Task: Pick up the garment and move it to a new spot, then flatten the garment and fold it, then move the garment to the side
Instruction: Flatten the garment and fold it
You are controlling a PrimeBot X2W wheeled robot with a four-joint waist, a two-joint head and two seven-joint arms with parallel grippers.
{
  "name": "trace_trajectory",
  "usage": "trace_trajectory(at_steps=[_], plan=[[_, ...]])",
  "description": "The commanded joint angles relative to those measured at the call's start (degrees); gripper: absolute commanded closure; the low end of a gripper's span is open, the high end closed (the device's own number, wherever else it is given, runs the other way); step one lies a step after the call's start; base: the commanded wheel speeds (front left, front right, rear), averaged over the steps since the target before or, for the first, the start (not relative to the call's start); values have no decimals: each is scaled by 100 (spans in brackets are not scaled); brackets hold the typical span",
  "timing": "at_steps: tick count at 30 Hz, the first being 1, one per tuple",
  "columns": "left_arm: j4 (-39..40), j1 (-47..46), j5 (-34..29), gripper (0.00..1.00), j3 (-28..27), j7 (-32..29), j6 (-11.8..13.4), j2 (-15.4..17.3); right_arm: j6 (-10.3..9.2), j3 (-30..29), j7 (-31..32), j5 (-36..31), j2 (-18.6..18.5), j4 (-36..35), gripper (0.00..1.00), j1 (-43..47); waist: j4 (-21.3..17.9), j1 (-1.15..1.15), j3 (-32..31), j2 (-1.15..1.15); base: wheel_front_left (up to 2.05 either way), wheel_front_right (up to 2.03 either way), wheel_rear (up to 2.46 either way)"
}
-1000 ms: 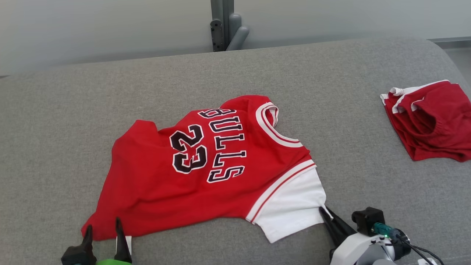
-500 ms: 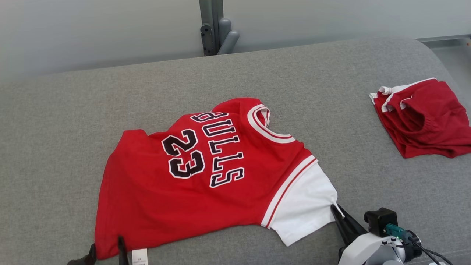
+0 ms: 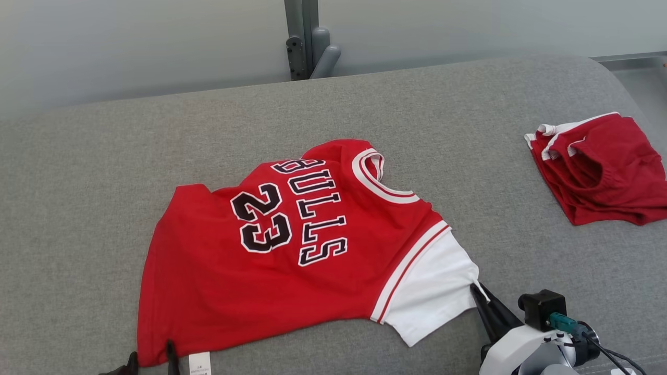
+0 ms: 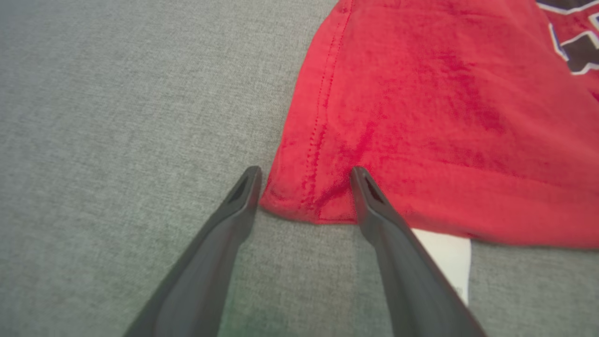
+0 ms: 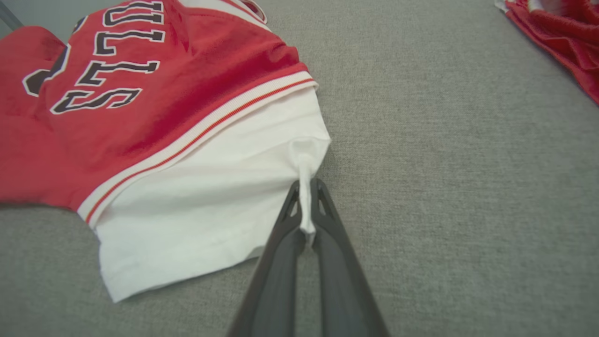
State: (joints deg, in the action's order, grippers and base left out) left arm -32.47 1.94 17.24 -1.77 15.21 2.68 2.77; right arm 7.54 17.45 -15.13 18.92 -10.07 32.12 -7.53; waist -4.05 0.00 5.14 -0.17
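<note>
The garment (image 3: 292, 250) is a red jersey with dark "BULLS 23" lettering and a white sleeve, lying spread on the grey cushion (image 3: 104, 166). My right gripper (image 3: 477, 291) is shut on the edge of the white sleeve (image 5: 210, 196), the cloth pinched between its fingers (image 5: 323, 220). At the bottom left my left gripper (image 3: 151, 360) stands open, its two fingers astride the jersey's red hem corner (image 4: 304, 196); one fingertip rests on the red cloth, the other on the grey fabric beside it. A white care label (image 4: 444, 257) pokes out under the hem.
A second red garment with white trim (image 3: 599, 169) lies crumpled at the right edge of the cushion. A grey metal post (image 3: 305, 39) stands behind the cushion against a pale wall. Open grey fabric lies left and behind the jersey.
The head camera has shifted, so the whole scene sits slightly differently. The jersey's lower left corner has been drawn out into a flatter hem, and the left gripper's fingers sit lower in view.
</note>
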Motion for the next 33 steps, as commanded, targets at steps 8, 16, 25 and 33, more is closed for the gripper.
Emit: trace_trajectory(at_steps=[8, 16, 25, 33], plan=[[667, -131, -247, 100, -35, -8, -173, 25, -10, -145, 0, 134, 24, -427, 100, -115, 23, 0, -22, 17, 0, 0, 0], [2449, -1074, -652, 100, -119, -8, -715, 49, -9, -456, -6, 708, -94, -2044, 100, -907, 33, 0, -203, 17, 0, 0, 0], [2932, -3025, -901, 100, 371, -208, -1007, 1082, -8, -425, -4, 1116, -761, -3070, 100, -2642, -53, 0, -349, 17, 0, 0, 0], [2410, -4297, -746, 100, 676, -1083, -1016, 1554, -8, -200, 269, 1194, -1248, -2748, 100, -3895, 17, 0, 541, 17, 0, 0, 0]])
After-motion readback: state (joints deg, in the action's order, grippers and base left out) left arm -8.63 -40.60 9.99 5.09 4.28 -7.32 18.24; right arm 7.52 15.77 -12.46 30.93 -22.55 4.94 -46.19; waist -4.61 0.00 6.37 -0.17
